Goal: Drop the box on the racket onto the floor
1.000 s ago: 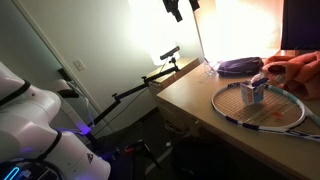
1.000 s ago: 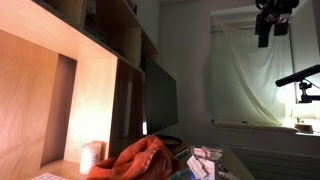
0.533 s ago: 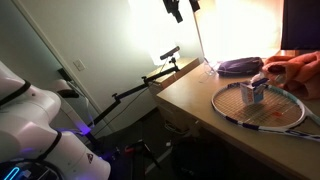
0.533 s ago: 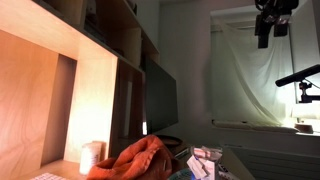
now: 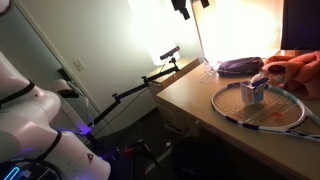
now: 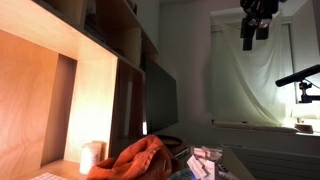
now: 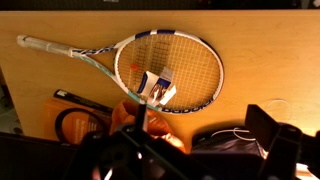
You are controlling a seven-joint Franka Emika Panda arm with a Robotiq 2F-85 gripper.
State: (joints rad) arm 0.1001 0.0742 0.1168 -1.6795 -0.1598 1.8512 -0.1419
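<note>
The box (image 5: 254,92) stands on the racket (image 5: 283,117), well below the open hand (image 5: 192,7).

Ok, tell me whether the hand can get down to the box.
Probably yes: the hand hangs open high above the desk, and the box stands exposed on the racket strings with nothing over it.

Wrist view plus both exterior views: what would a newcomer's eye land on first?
First comes the racket, lying flat on the wooden desk with the small box standing on its strings. Next is the open end effector, hanging high up in front of the brightly lit curtain.
</note>
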